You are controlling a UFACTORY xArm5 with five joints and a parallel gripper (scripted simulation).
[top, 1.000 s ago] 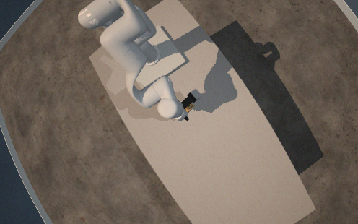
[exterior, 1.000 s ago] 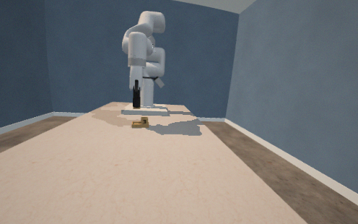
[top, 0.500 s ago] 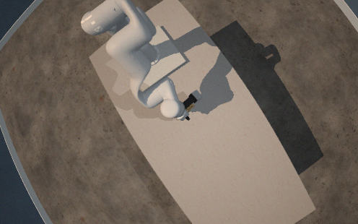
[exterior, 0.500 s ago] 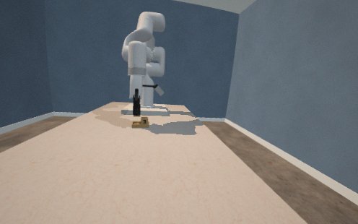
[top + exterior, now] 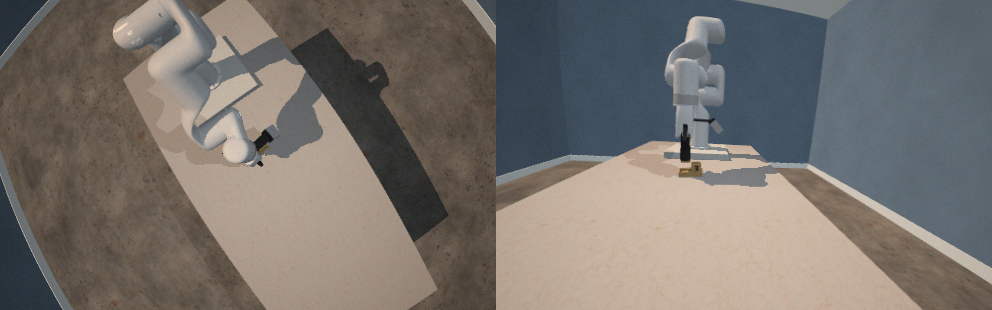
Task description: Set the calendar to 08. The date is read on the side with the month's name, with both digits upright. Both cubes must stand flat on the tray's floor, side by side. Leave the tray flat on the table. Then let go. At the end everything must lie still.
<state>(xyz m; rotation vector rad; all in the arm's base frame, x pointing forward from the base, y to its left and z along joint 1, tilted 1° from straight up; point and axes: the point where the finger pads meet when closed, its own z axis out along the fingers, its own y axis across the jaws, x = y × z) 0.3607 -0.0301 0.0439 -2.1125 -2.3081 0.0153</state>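
Beneath the gripper (image 5: pixel 685 159) stretches the long table (image 5: pixel 696 240), and behind it the white arm (image 5: pixel 688 85) stands on its base plate (image 5: pixel 248 75). Just below and in front of the fingertips sits the wooden tray (image 5: pixel 687 173), flat on the table, with one cube (image 5: pixel 697 168) standing in it at the right end; the digit faces are too small to read.

The gripper points downward, its fingers set narrow and clamped on something. That is most likely the second cube, though the dark fingers hide it in both views.

Judging by look, the cubes are small, rigid wooden blocks: light, not fragile, with smooth flat faces that could slip or twist under a weak pinch. Two opposite flat faces, gripped squarely near the middle, seem the safest hold. The tray looks light enough to slide if bumped.

Seen from the exterior, the gap between fingertips and tray is plain, as is the seated cube. Seen from the top, the wrist covers most of this, leaving only a tan sliver beside the black gripper (image 5: pixel 263 141), but it shows where the gripper lies across the table's width.
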